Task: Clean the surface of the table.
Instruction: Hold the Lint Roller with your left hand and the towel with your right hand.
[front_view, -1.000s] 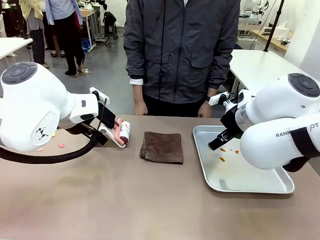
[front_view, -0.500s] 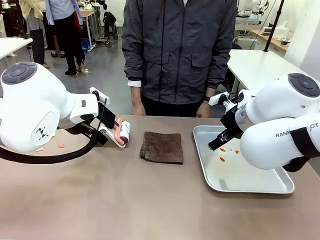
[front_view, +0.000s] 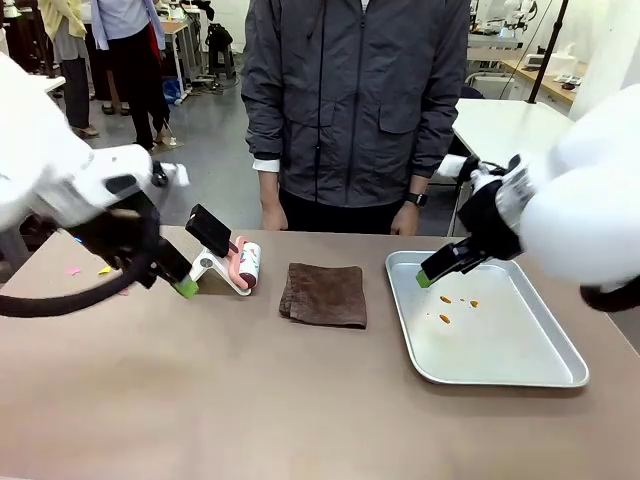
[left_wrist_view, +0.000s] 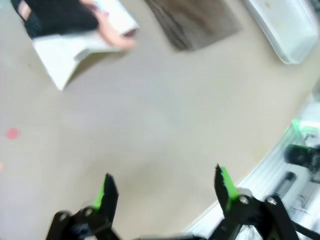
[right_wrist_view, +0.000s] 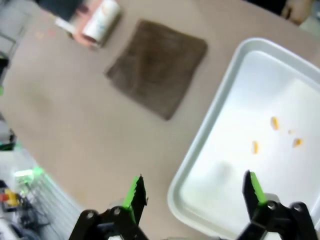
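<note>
The table (front_view: 250, 400) has a smooth, matte, brownish-taupe top that spans the lower half of the front view. Near its centre lies a folded brown cloth (front_view: 323, 295), napped and roughly square. Just left of it a lint roller (front_view: 247, 266) with a pink handle leans on a white angular stand with a black part on top. To the right sits a shiny rectangular metal tray (front_view: 500, 372) with rounded corners and a raised rim. A few small orange scraps (front_view: 445, 318) lie on its floor. Tiny pink and yellow bits (front_view: 103, 269) dot the tabletop at the far left.

The left gripper (left_wrist_view: 165, 182) hangs over bare tabletop at the left of the front view, near the stand, its green-padded jaws spread wide and empty. The right gripper (right_wrist_view: 194, 186) hovers over the tray's upper-left corner, its jaws equally wide and holding nothing. The tabletop lies beneath both grippers, blurred in the wrist views
</note>
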